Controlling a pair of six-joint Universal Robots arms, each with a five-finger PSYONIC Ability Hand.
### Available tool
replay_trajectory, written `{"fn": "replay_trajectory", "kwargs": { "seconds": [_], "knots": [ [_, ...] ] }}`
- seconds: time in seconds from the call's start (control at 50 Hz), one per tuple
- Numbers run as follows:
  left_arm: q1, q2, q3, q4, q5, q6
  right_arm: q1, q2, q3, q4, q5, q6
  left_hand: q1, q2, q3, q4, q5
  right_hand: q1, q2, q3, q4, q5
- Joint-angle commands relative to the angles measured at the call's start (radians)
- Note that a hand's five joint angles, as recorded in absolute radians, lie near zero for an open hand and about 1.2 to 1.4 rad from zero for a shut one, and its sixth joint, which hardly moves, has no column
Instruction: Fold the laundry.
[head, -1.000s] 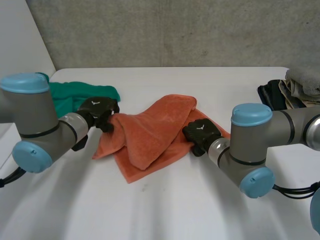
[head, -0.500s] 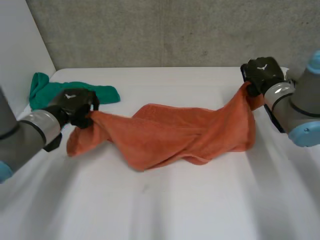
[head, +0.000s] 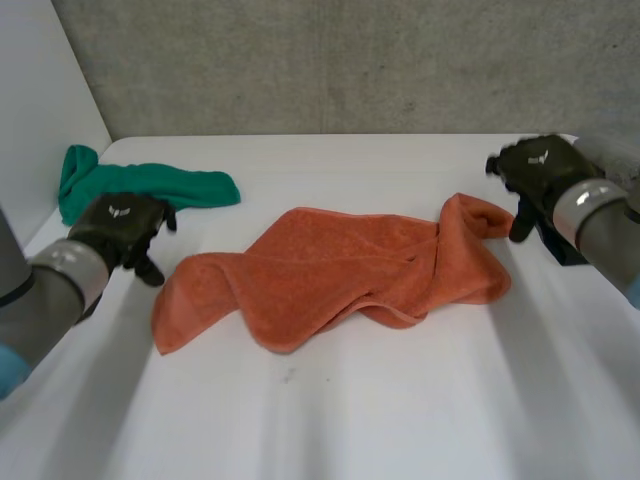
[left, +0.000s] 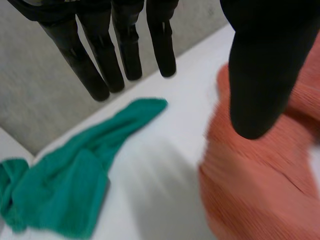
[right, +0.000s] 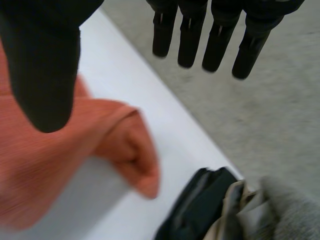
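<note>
Nearest us in the head view runs the white table (head: 330, 430). Just beyond its front stretch, across the middle of the frame, lies the orange towel (head: 340, 275), spread sideways but rumpled, with a fold doubled over along its lower edge and a bunched hump at its right end. We judge it light, soft and limp: it will sag and drape from wherever we lift it, its nap should not slip much against the fingers, and nothing about it is fragile, so a firm pinch is safe. The left hand (head: 118, 225) is at the middle left of the frame, just beside the towel's left end and apart from it. Its wrist view shows straight fingers (left: 102, 75) and the thumb spread wide, grasping nothing. The right hand (head: 540, 175) hangs at the upper right, just beside the hump, likewise released, its fingers (right: 220, 42) straight and clear of the cloth. For a clean fold we would take the towel by two corners of one short edge rather than by the bunched middle, and the rounded corner at the lower left looks easiest to reach. Farther back, a green cloth (head: 150, 185) lies crumpled at the upper left. A dark and grey pile of clothes (right: 200, 205) sits just past the right hand, before the grey wall (head: 330, 60).
</note>
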Motion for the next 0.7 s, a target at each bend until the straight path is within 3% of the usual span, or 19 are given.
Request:
{"fn": "replay_trajectory", "kwargs": {
  "seconds": [0.02,0.14,0.24,0.4,0.7],
  "knots": [
    [0.026,0.045,-0.153,-0.108,0.027,0.043,-0.012,-0.049,0.187,0.143,-0.074,-0.079,0.193,0.209,0.207,0.203,0.203,0.306,0.315,0.309,0.312,0.304],
    [0.029,-0.037,-0.162,-0.102,0.062,0.069,-0.006,0.032,0.249,0.112,-0.119,-0.076,-0.053,-0.037,-0.039,-0.043,-0.043,0.301,0.310,0.304,0.307,0.299],
    [0.018,-0.122,-0.113,0.000,0.067,0.085,0.000,0.126,0.246,-0.068,-0.126,-0.040,-0.159,-0.143,-0.145,-0.149,-0.149,0.084,0.093,0.087,0.090,0.082],
    [-0.005,-0.217,-0.033,0.161,0.019,0.111,0.003,0.182,0.237,-0.314,-0.125,-0.006,-0.144,-0.129,-0.130,-0.134,-0.134,0.001,0.011,0.005,0.008,-0.001],
    [-0.037,-0.402,0.163,0.212,-0.004,0.220,0.005,0.322,0.099,-0.371,-0.131,-0.059,-0.048,-0.032,-0.034,-0.037,-0.038,0.107,0.116,0.110,0.113,0.105]
  ]
}}
